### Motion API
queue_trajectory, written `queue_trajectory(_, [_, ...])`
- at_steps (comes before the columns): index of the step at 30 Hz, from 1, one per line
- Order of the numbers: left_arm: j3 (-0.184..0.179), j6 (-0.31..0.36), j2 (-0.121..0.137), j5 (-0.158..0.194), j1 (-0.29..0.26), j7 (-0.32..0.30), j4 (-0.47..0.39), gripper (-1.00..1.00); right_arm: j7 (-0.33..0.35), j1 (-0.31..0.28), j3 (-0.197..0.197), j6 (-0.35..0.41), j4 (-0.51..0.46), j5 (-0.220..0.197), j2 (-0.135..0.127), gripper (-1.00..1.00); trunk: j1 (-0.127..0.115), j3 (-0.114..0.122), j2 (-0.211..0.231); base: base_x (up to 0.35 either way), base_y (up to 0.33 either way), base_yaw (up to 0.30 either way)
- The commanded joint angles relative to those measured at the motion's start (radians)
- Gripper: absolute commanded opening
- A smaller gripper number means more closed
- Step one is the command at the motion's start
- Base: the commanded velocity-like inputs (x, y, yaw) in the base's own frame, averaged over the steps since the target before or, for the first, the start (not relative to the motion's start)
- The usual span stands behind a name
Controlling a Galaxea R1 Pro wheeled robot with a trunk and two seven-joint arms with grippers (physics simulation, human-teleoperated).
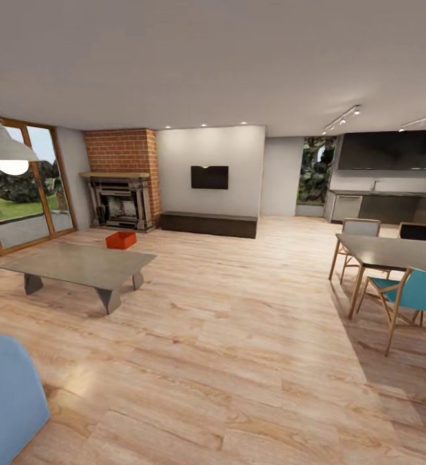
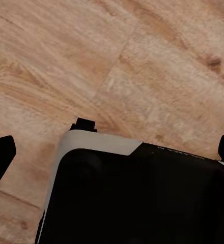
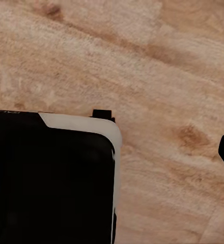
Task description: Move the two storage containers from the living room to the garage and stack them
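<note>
Hands hang over the wood floor [image 2: 158, 61] and hold nothing. Left hand [image 2: 114, 152] has 2 dark fingertips [image 2: 1, 152] spread wide. Right hand: cannot tell. 1 orange storage container [image 1: 121, 240] sits on the floor behind the grey coffee table [image 1: 77, 265], near the fireplace [image 1: 119, 201].

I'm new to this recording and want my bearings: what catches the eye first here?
An orange-red storage container stands out on the wood plank floor beyond the low grey coffee table, in front of the brick fireplace. A wall-mounted TV hangs mid-room, and a teal chair sits by the dining table at right.
</note>
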Motion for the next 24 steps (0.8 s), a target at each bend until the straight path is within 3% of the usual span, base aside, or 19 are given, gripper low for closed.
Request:
queue_trajectory(1, [-0.004,-0.001,0.000,0.009,-0.001,-0.003,0.000,1.00,0.002,-0.002,0.007,-0.005,0.003,-0.002,0.000,1.00,0.001,-0.002,-0.001,0.323,0.000,-0.233])
queue_trajectory(7, [-0.004,-0.001,0.000,0.009,-0.001,-0.003,0.000,1.00,0.002,-0.002,0.007,-0.005,0.003,-0.005,0.000,1.00,0.001,-0.002,-0.001,0.323,0.000,-0.162])
queue_trajectory(24, [-0.004,-0.001,0.000,0.009,-0.001,-0.003,0.000,1.00,0.001,-0.002,0.016,-0.001,0.003,-0.005,-0.007,1.00,0.001,-0.002,-0.001,0.323,0.000,-0.003])
